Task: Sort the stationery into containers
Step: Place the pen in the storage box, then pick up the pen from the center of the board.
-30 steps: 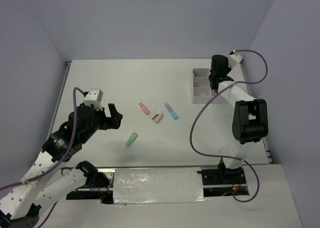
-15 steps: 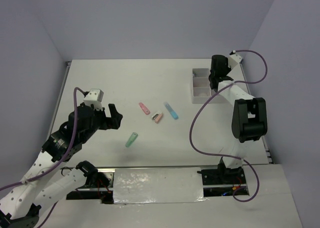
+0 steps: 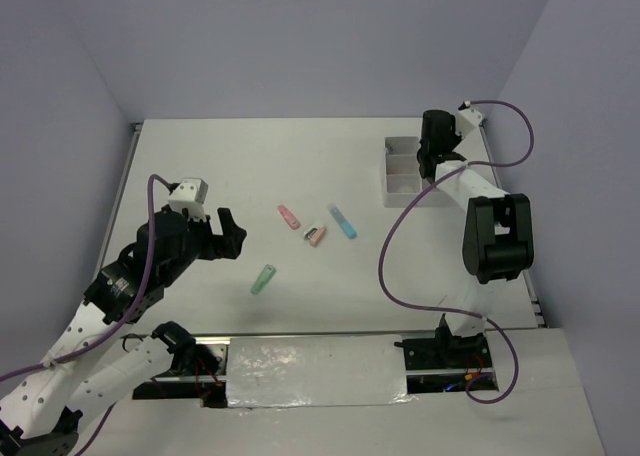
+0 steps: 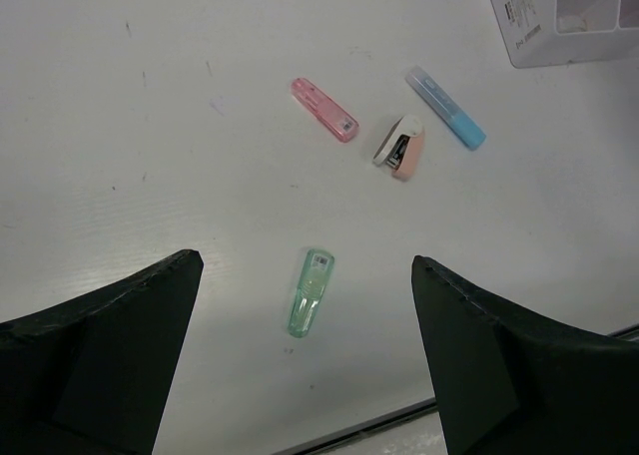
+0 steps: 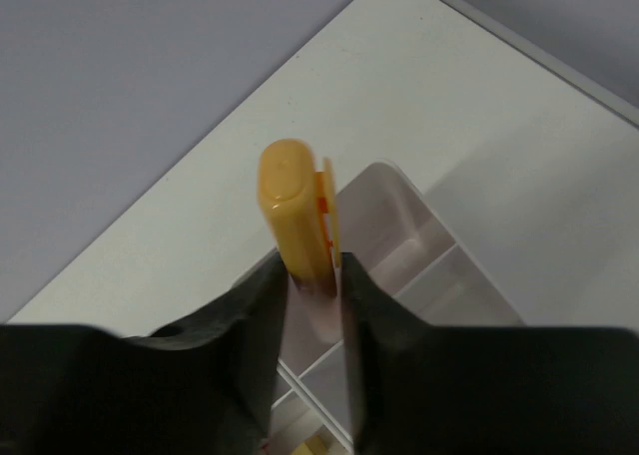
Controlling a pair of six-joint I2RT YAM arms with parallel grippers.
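From above, the left tool [image 3: 228, 232] hangs over the left part of the white counter [image 3: 220, 156] with its jaws spread wide and nothing between them. Four loose pieces lie mid-counter, to its right. A pastel green short plastic stick [image 3: 263, 279] lies nearest the tool. A pink short stick [image 3: 289, 217], a small peach-and-white clip-like piece [image 3: 316, 236] and a light blue short stick [image 3: 342, 221] lie farther off. The peach piece sits between the pink and blue sticks without touching either. At the far right stands the translucent white plastic box with divided compartments [image 3: 400, 186], and the right tool [image 3: 431, 164] is over its right side. This view does not show what that tool holds.

In the left wrist view, the two dark fingers [image 4: 100, 355] of the left tool frame the bottom corners, far apart. The green stick [image 4: 310, 293] lies flat on the counter between them, untouched, its length running near to far. Beyond it lie the pink stick [image 4: 323, 109], the peach-and-white piece [image 4: 401, 148] and the blue stick [image 4: 445, 107]. A corner of the box [image 4: 529, 36] shows at the far right.

In the right wrist view, the right tool [image 5: 315, 273] is narrowed on a pastel orange short stick [image 5: 293, 208], pinching its lower part. Its rounded end stands clear of the fingertips. The stick is above the box [image 5: 414, 202]; which compartment lies under it cannot be told.
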